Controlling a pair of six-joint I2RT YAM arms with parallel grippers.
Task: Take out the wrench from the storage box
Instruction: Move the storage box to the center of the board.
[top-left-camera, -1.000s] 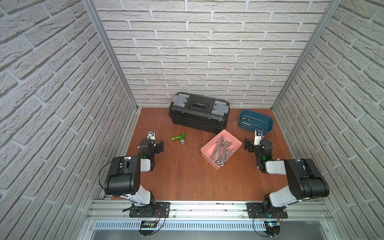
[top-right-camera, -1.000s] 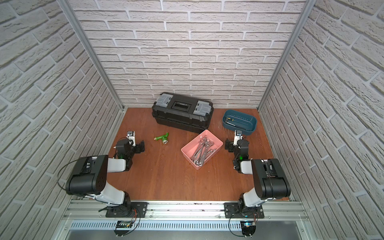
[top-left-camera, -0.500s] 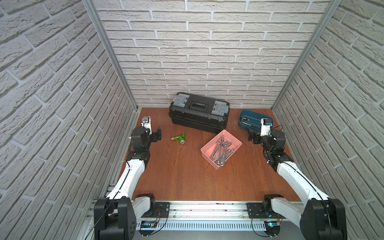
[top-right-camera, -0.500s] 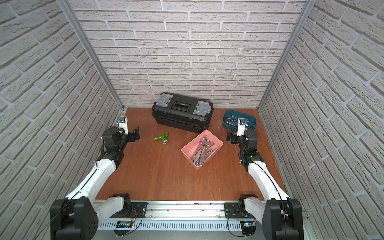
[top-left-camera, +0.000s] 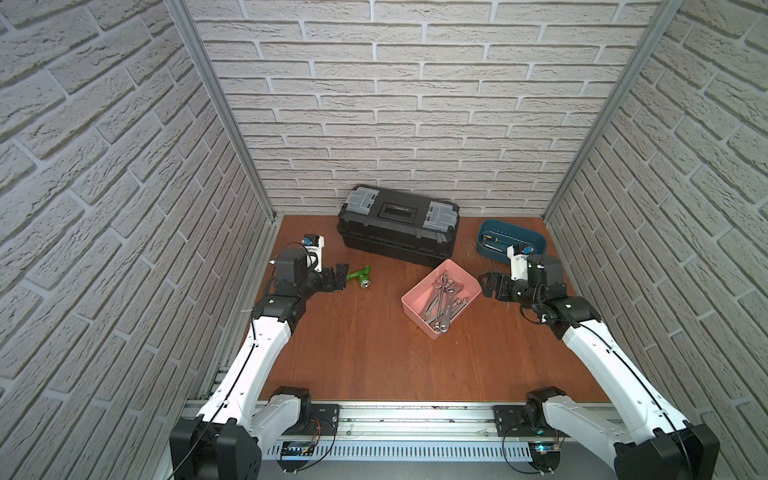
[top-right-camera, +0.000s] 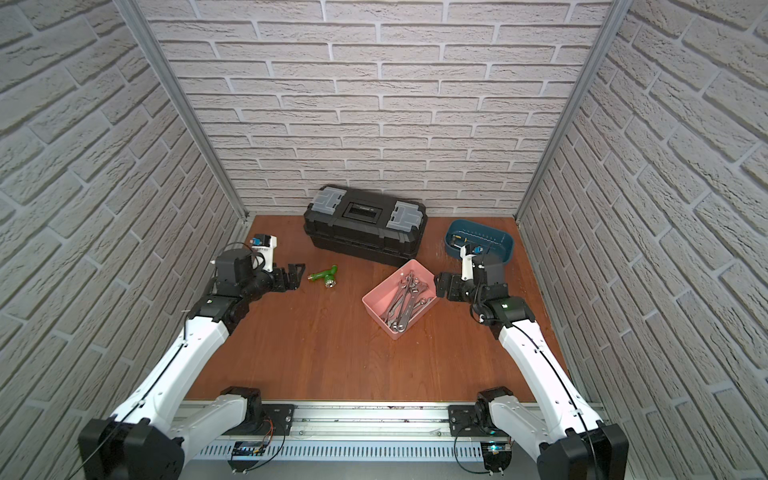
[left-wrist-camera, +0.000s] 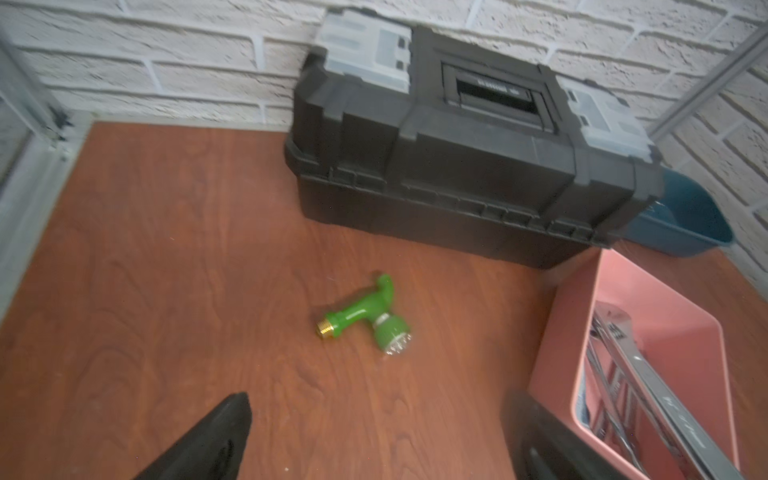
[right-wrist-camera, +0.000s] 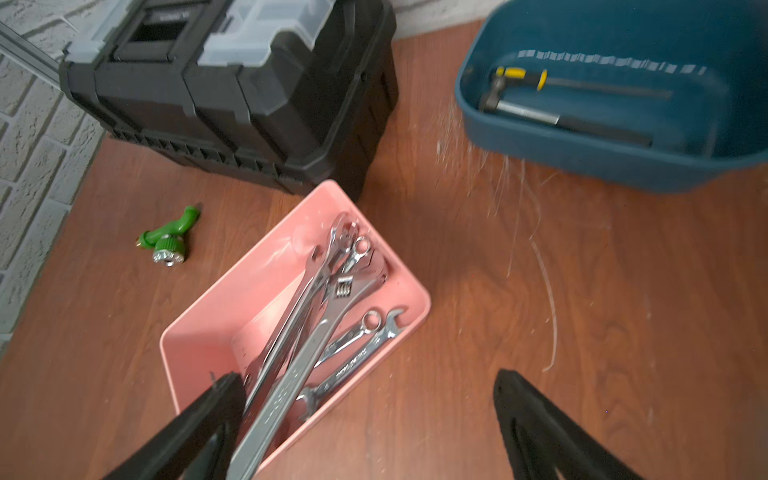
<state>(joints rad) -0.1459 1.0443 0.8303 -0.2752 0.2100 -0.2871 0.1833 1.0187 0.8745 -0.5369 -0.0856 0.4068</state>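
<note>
Wrenches (top-left-camera: 441, 301): a heap of bright steel ones, all lying in the pink box (top-left-camera: 415, 296). None is lifted. An adjustable wrench (right-wrist-camera: 309, 353) lies on top along the box's length, with small spanners (right-wrist-camera: 353, 362) beside it.

Box: no lid, set cornerwise a little right of the middle of the tabletop (top-left-camera: 361, 353). Its far corner is just beside the black toolbox (top-left-camera: 399, 226).

Right pincer (top-left-camera: 487, 284): just beside the box's right corner, pointing at it. Jaws are spread wide with nothing between them. I cannot tell whether it touches the box.

Left pincer (top-left-camera: 340, 275): toward the left edge, well apart from the box. It also gapes open and holds nothing.

Green tap (top-left-camera: 360, 276): on its side on the tabletop, just in front of the left pincer.

Toolbox: shut, along the far edge at its middle.

Blue tub (right-wrist-camera: 582, 162): far right corner, behind the right wrist. Long-handled tools (right-wrist-camera: 561, 116) lie inside, and one has a yellow collar.
</note>
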